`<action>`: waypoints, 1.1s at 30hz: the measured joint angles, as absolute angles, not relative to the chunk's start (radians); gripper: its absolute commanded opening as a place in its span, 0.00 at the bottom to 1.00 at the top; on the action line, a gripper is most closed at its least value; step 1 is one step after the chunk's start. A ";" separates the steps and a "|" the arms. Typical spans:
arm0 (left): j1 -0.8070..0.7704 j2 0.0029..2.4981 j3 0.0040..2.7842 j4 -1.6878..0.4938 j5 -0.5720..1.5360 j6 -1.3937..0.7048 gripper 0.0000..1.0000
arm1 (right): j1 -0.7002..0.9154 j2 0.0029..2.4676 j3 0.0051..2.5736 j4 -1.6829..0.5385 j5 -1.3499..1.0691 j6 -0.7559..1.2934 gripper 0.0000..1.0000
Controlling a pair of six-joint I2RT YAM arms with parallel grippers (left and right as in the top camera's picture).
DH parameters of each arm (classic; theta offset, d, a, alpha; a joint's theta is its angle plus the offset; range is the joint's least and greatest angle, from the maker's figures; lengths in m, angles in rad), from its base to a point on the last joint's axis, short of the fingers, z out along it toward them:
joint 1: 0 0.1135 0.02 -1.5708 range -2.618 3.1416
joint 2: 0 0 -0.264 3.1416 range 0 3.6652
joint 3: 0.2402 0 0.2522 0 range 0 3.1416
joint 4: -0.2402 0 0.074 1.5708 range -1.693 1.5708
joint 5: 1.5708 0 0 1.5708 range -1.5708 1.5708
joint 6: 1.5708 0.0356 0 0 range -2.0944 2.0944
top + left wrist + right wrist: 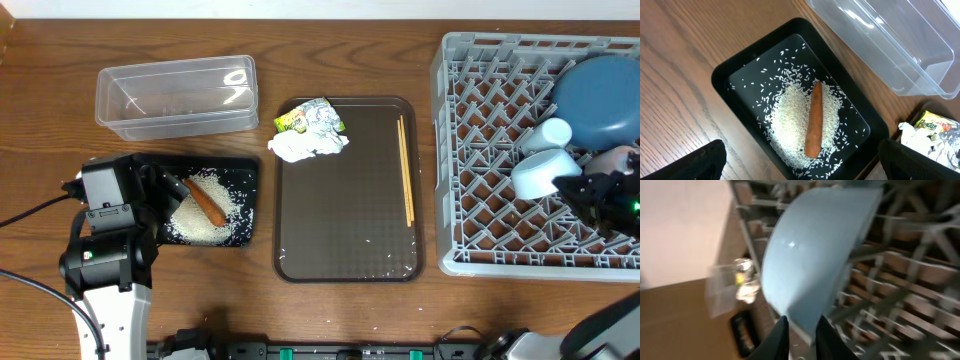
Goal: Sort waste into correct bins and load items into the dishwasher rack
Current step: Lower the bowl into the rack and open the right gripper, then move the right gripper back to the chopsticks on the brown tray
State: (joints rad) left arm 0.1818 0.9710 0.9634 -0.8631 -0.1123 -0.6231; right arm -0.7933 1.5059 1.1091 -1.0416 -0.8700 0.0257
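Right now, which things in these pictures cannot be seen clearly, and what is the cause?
Right wrist view: all is blurred; whether the right gripper grips the light blue bowl cannot be told.
Overhead: the left arm hides the left end of the black tray.
Overhead: the right edge cuts off the dishwasher rack and the dark blue bowl.
Left wrist view: the right edge cuts off the wrapper.

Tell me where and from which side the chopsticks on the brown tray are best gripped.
Probably at mid-length, from straight above, jaws closing across both sticks. The chopsticks lie flat and nearly together along the right side of the serving tray, so one narrow pinch should catch the pair.
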 measured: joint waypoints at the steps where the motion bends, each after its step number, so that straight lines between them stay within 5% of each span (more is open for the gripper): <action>1: 0.182 0.971 0.963 -0.863 -0.112 -0.623 0.99 | -0.795 1.472 1.109 -1.048 -0.842 0.039 0.32; 3: 0.182 0.971 0.963 -0.863 -0.112 -0.623 0.99 | -0.795 1.403 1.108 -1.060 -0.806 0.065 0.53; 4: 0.182 0.971 0.963 -0.863 -0.112 -0.623 0.99 | -0.795 1.361 1.108 -1.064 -0.791 0.076 0.82; 5: 0.182 0.971 0.963 -0.863 -0.112 -0.623 0.99 | -0.795 1.322 1.108 -1.068 -0.779 0.088 0.99; 13: 0.182 0.971 0.963 -0.862 -0.112 -0.623 0.99 | -0.766 1.070 1.108 -1.131 -0.752 0.126 0.99; 18: 0.182 0.971 0.963 -0.863 -0.112 -0.623 0.99 | -0.646 0.948 1.108 -1.170 -0.753 0.130 0.90; 33: 0.182 0.971 0.963 -0.863 -0.112 -0.623 0.99 | 0.075 0.926 1.110 -1.111 -0.453 0.296 0.85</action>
